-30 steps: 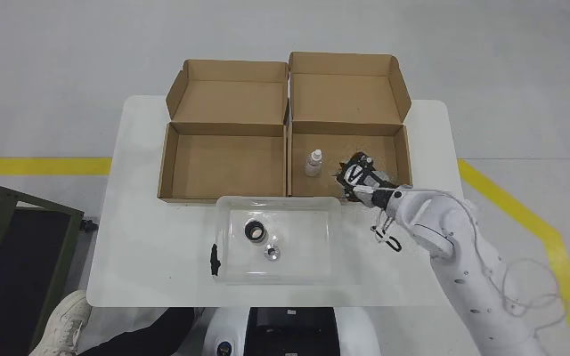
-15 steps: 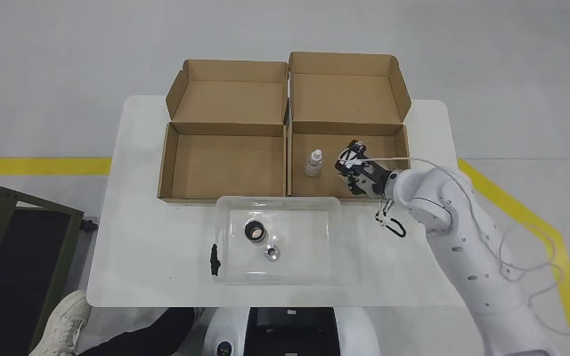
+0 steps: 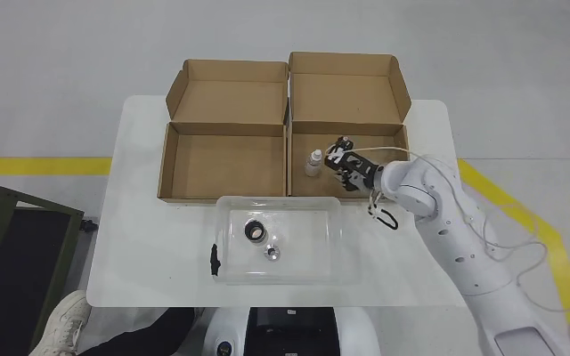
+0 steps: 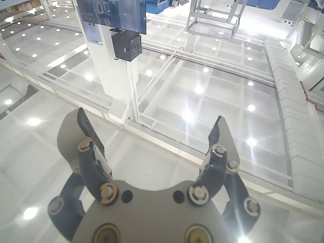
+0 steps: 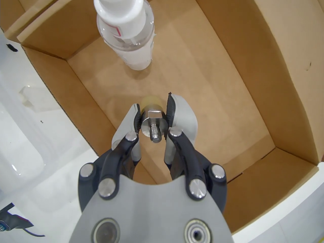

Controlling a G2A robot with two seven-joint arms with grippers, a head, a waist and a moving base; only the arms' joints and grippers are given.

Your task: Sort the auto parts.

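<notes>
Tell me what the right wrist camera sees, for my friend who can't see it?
The right gripper is shut on a small silver metal part with a threaded stud, holding it above an open brown cardboard box. A small clear plastic bottle with a white cap stands on the box floor just beyond it.

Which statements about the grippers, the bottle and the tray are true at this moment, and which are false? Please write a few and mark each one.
1. The right gripper has its jaws shut on a threaded metal part. True.
2. The white bottle stands in the clear tray. False: it stands upright in the right cardboard box.
3. The left gripper holds a part. False: its jaws are open, with nothing between them.
4. A dark ring and a small metal part lie in the clear tray. True.
</notes>
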